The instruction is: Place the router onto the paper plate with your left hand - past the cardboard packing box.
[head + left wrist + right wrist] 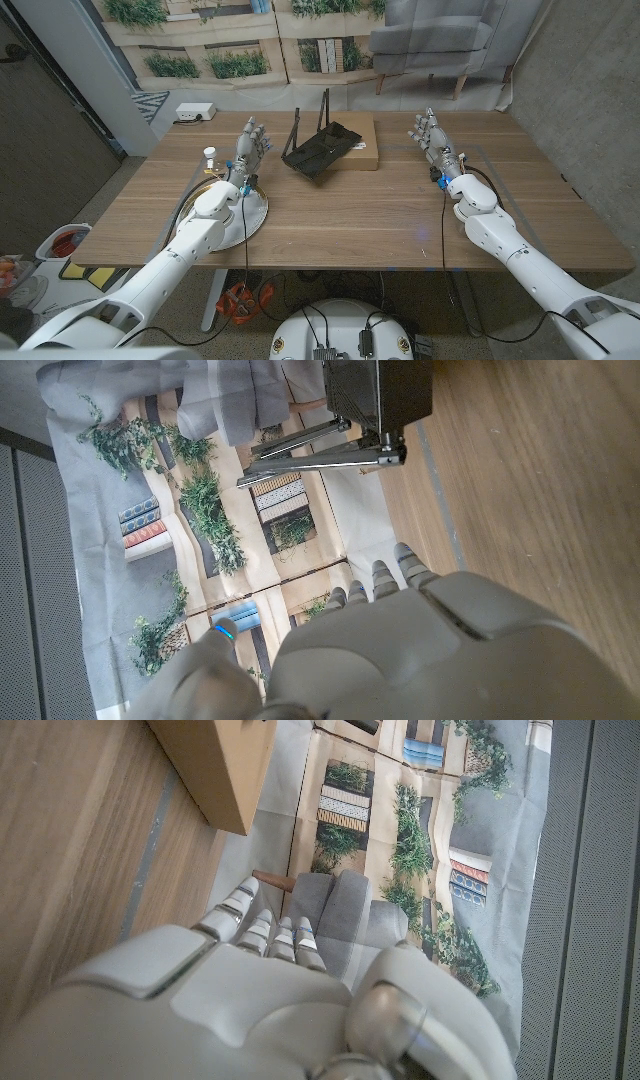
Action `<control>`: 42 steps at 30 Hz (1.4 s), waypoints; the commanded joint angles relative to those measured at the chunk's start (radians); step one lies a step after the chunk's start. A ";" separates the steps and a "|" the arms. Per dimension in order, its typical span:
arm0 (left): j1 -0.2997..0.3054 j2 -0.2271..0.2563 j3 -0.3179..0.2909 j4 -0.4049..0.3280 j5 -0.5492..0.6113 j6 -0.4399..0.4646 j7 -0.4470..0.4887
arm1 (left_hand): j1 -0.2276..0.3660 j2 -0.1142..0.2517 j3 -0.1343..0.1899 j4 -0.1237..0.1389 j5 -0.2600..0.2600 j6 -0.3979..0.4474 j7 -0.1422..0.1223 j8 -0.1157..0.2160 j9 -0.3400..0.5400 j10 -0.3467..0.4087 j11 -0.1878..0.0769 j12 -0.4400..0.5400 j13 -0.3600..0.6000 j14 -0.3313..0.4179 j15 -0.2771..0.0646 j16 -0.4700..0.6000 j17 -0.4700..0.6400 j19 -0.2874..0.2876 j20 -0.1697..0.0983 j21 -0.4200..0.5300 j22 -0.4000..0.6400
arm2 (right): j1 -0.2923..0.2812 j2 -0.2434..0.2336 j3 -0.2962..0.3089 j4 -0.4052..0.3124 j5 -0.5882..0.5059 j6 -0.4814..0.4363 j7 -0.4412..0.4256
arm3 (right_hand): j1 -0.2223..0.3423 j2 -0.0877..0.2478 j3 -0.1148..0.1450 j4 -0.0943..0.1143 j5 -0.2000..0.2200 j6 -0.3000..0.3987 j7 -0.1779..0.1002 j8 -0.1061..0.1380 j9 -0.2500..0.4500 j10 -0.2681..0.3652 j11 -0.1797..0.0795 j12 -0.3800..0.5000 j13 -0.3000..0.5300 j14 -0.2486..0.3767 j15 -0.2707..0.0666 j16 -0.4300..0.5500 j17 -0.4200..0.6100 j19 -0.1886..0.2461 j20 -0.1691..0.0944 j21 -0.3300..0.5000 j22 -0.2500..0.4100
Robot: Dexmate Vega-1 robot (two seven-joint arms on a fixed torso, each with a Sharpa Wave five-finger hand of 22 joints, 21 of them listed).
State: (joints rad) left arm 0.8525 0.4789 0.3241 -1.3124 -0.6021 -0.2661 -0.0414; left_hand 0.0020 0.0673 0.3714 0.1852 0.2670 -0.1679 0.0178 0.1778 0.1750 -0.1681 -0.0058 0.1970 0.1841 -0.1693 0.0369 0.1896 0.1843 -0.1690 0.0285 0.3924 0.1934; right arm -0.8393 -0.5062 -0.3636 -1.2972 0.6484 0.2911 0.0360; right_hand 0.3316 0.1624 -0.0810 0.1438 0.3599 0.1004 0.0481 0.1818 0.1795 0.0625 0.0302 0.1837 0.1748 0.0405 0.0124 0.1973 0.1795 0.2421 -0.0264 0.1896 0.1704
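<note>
- Router (pixel 318 152): I see it black, antennas up, leaning over the front left corner of the cardboard packing box (pixel 352 140).
- Paper plate (pixel 256 213): near the table's (pixel 350 220) front edge, under my left forearm.
- Left hand (pixel 249 148): raised beside the router, fingers apart, holding nothing.
- Right hand (pixel 432 137): up at the box's right, fingers apart, holding nothing.
</note>
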 commanded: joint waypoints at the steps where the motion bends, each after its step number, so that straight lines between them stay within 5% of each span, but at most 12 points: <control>1: 0.026 -0.083 -0.113 -0.023 0.129 0.066 -0.039 | 0.005 0.080 0.004 -0.005 0.008 -0.274 0.003 0.009 0.001 -0.353 0.002 0.007 0.003 -0.356 0.009 0.009 0.001 -0.254 0.004 0.007 0.002 | 0.002 0.016 0.015 0.017 -0.011 -0.004 0.020 | 0.008 0.000 0.001 0.006 0.007 0.008 0.003 0.005 0.002 0.008 0.005 0.003 0.005 0.010 0.000 0.004 0.004 0.007 0.002 0.007 0.004; 15: 0.025 -0.112 -0.160 -0.060 0.324 0.141 -0.026 | 0.091 -0.001 -0.007 -0.093 -0.009 -0.269 -0.012 0.010 0.001 -0.311 0.004 0.014 0.005 -0.290 0.038 0.015 -0.006 -0.181 0.053 0.011 -0.007 | 0.026 0.041 0.022 0.064 -0.022 -0.003 0.040 | 0.006 -0.001 0.003 0.005 0.007 0.008 0.003 0.004 0.002 0.008 0.004 0.002 0.005 0.011 0.000 0.004 0.004 0.008 0.002 0.007 0.004; 26: 0.006 -0.122 -0.166 -0.051 0.417 0.136 -0.020 | 0.139 -0.035 -0.010 -0.141 -0.020 -0.270 -0.014 0.013 0.002 -0.294 0.022 0.018 0.007 -0.266 0.049 0.016 -0.005 -0.143 0.059 0.013 -0.008 | 0.053 0.061 0.023 0.110 -0.027 0.003 0.058 | 0.004 -0.002 0.004 0.004 0.006 0.008 0.003 0.005 0.002 0.010 0.004 0.003 0.005 0.012 0.000 0.004 0.004 0.009 0.002 0.007 0.004; 31: -0.007 -0.126 -0.162 -0.040 0.456 0.116 -0.005 | 0.190 -0.059 -0.011 -0.186 -0.026 -0.244 -0.036 0.023 0.003 -0.267 0.022 0.024 0.009 -0.228 0.043 0.022 -0.004 -0.104 0.055 0.015 -0.008 | 0.064 0.069 0.025 0.132 -0.028 0.007 0.067 | 0.003 -0.002 0.004 0.004 0.006 0.009 0.005 0.005 0.002 0.011 0.006 0.003 0.005 0.013 0.000 0.004 0.004 0.010 0.002 0.007 0.004; 42: -0.040 -0.120 -0.131 -0.023 0.557 0.092 0.045 | 0.320 -0.075 0.003 -0.284 -0.037 -0.130 -0.028 0.044 0.004 -0.141 0.023 0.053 0.009 -0.095 0.032 0.038 -0.006 0.030 0.060 0.032 -0.009 | 0.077 0.081 0.032 0.165 -0.027 0.019 0.079 | 0.002 -0.003 0.005 0.003 0.006 0.009 0.004 0.005 0.003 0.010 0.005 0.002 0.005 0.013 0.000 0.004 0.004 0.010 0.002 0.007 0.004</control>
State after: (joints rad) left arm 0.8406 0.3559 0.1707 -1.3505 -0.1356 -0.1542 -0.0333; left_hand 0.2896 -0.0047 0.3683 -0.0777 0.2359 -0.1744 -0.0110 0.2165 0.1747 -0.1707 0.0094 0.2384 0.1886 -0.1715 0.0791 0.2218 0.1766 -0.1659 0.0849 0.4143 0.1820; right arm -0.7747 -0.4383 -0.3367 -1.1682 0.6219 0.3002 0.1032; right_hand 0.3338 0.1647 -0.0810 0.1435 0.3598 0.1002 0.0481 0.1817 0.1792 0.0677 0.0357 0.1835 0.1745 0.0440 0.0088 0.1972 0.1792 0.2419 -0.0263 0.1895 0.1701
